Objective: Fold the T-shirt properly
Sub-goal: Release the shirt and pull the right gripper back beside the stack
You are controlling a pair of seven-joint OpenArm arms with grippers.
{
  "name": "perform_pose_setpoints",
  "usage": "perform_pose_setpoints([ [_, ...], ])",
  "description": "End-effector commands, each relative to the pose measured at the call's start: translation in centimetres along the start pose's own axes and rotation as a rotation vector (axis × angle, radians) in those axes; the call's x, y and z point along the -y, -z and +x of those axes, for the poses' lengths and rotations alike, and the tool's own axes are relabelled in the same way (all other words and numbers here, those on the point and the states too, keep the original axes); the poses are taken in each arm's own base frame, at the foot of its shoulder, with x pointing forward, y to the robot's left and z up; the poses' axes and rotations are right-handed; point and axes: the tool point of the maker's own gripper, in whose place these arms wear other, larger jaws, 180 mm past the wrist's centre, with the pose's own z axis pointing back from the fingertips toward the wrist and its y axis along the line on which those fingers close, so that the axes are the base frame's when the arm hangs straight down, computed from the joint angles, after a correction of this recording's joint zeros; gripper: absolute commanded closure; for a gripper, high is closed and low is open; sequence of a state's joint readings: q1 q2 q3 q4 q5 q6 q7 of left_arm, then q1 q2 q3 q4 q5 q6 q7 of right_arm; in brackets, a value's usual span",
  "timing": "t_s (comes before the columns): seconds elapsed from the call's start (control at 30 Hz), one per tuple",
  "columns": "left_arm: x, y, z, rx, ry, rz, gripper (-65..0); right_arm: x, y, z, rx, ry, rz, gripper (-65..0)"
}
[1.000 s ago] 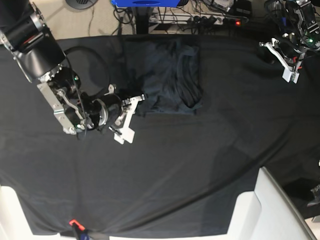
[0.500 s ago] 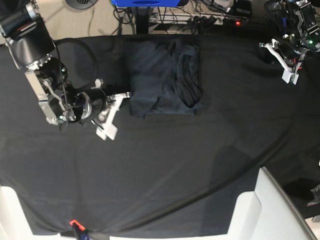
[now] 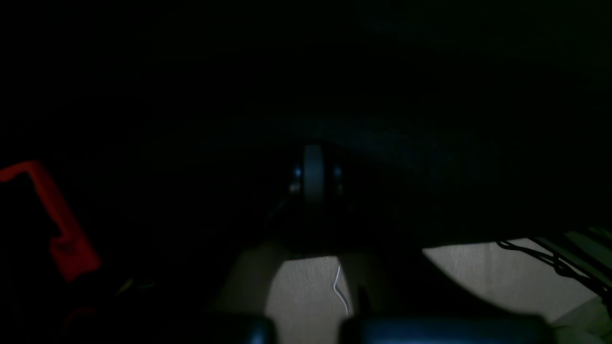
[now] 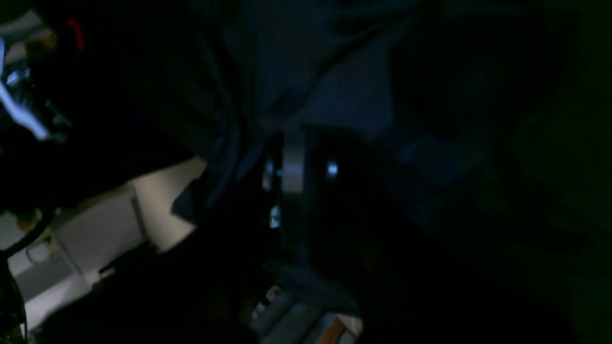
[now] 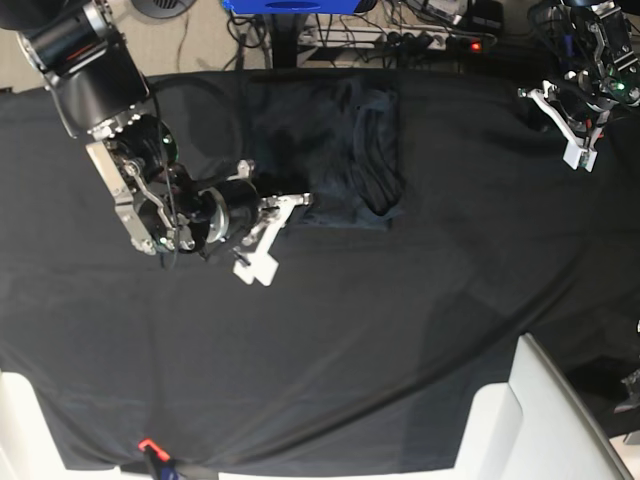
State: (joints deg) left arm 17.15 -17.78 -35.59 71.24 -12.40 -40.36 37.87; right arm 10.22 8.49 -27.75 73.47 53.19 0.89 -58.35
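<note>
The T-shirt (image 5: 330, 155) lies folded into a rumpled block on the black tablecloth (image 5: 400, 330), directly ahead of my right gripper (image 5: 275, 235). That gripper reaches to the shirt's near lower corner; its jaws are nearly shut, but I cannot tell whether they have cloth, since the wrist view is too dark. My left gripper (image 5: 572, 120) is closed on nothing, well apart from the shirt at the cloth's far edge. I can read no writing or labels anywhere.
</note>
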Motion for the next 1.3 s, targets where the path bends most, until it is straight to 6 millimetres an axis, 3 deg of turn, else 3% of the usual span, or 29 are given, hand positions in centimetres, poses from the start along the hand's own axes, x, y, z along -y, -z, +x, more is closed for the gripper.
perform_pose_setpoints([
  [0.0, -0.7, -0.3, -0.1, -0.016, 0.011, 0.022, 0.0, 0.3, -0.8, 0.8, 0.024, -0.007, 0.001, -4.4],
  [0.2, -0.7, -0.3, -0.1, -0.016, 0.011, 0.022, 0.0, 2.5, -0.9, -1.6, -0.007, 0.027, -0.033, -4.4],
  [0.47, -0.7, -0.3, -0.1, -0.016, 0.013, 0.02, 0.0, 2.9, 0.0, -4.0, -0.026, 0.069, -0.031, -4.2],
  [0.6, -0.8, -0.4, 0.0, -0.015, 0.014, 0.023, 0.0, 2.8, 0.1, -4.2, -0.028, 0.071, -0.03, -4.2],
  [0.83, -0.8, -0.3, 0.0, -0.017, 0.016, 0.023, 0.0, 4.7, -1.8, -2.7, 0.039, 0.133, -0.048, -4.2],
  [1.07, -0.8, -0.3, 0.0, -0.017, 0.016, 0.023, 0.0, 0.4, -4.3, -0.5, 0.109, 0.11, -0.024, -4.2],
  [1.17, -0.8, -0.3, 0.0, -0.017, 0.016, 0.023, 0.0, -0.5, -4.8, 1.4, 0.141, 0.087, -0.011, -4.2],
  [1.27, -0.8, -0.3, 0.0, -0.017, 0.016, 0.023, 0.0, 0.2, -4.3, 2.7, 0.138, 0.111, -0.023, -4.2],
])
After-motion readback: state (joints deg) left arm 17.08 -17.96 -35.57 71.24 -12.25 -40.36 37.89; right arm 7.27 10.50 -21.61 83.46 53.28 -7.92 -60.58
